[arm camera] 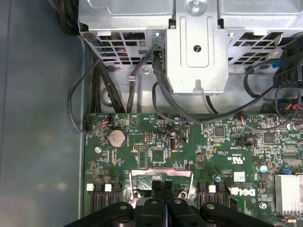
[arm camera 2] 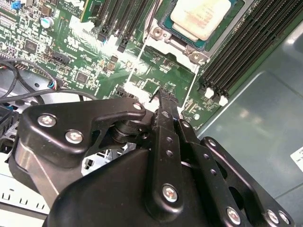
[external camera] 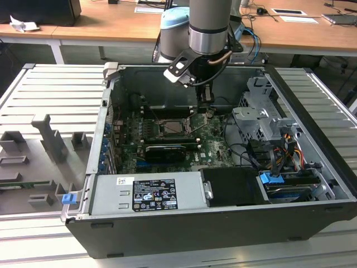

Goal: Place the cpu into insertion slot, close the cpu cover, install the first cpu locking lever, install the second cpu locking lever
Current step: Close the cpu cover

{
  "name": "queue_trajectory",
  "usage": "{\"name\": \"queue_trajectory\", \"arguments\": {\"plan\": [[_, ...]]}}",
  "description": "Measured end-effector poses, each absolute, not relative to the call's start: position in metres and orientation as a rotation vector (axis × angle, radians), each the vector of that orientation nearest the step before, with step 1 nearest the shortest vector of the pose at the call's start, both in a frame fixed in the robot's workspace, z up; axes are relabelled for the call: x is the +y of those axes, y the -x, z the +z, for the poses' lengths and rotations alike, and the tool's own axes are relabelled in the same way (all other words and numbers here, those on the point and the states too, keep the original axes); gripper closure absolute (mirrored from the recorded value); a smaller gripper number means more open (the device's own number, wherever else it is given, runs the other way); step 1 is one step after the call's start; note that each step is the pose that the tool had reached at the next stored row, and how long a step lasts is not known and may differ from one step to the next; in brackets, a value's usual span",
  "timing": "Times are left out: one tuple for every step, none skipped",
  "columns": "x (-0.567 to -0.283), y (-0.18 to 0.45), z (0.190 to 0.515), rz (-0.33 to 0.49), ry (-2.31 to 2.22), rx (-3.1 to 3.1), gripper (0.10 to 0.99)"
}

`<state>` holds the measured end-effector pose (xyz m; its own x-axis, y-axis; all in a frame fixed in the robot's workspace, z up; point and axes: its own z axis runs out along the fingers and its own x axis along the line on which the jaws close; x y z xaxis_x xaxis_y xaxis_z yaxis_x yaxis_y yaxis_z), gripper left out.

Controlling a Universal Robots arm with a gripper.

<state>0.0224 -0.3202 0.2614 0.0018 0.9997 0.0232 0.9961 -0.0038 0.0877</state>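
The cpu [arm camera 2: 201, 16], a pale silvery square, lies in the insertion slot [external camera: 169, 127] on the green motherboard. The silver cpu cover [arm camera 2: 182, 46] stands open beside it, with screws at its corners. My gripper [arm camera 2: 164, 94] reaches down into the open computer case [external camera: 111, 106] and hovers just off one edge of the socket. Its black fingers are pressed together and I see nothing between them. In the first wrist view the gripper [arm camera: 162, 183] is over the shiny metal edge of the socket frame [arm camera: 142, 179]. In the exterior view the gripper [external camera: 205, 111] hangs beside the socket, toward that view's right.
Long black memory slots [arm camera 2: 236, 56] flank the socket on both sides. A grey metal drive cage [arm camera: 196, 47] with black cables [arm camera: 113, 94] stands beyond the board. The grey power supply [external camera: 148, 192] fills the case's front. The bare case floor [arm camera 2: 265, 132] lies beside the board.
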Motion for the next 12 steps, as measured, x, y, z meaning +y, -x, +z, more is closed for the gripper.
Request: {"name": "queue_trajectory", "arguments": {"plan": [[-0.320, -0.023, 0.261, 0.121, -2.190, 2.184, 0.980], [-0.320, -0.023, 0.261, 0.121, -2.190, 2.184, 0.980], [-0.320, -0.023, 0.261, 0.121, -2.190, 2.184, 0.980], [-0.320, -0.024, 0.261, 0.121, -2.190, 2.184, 0.980], [-0.320, -0.024, 0.261, 0.121, -2.190, 2.184, 0.980], [-0.320, -0.025, 0.261, 0.121, -2.190, 2.184, 0.980], [-0.320, -0.025, 0.261, 0.121, -2.190, 2.185, 0.980], [-0.320, -0.026, 0.261, 0.121, -2.189, 2.186, 0.980], [-0.320, -0.029, 0.261, 0.122, -2.182, 2.193, 0.980], [-0.320, -0.030, 0.261, 0.122, -2.174, 2.201, 0.980], [-0.320, -0.032, 0.261, 0.122, -2.164, 2.212, 0.980], [-0.320, -0.033, 0.260, 0.122, -2.152, 2.224, 0.980]]}}
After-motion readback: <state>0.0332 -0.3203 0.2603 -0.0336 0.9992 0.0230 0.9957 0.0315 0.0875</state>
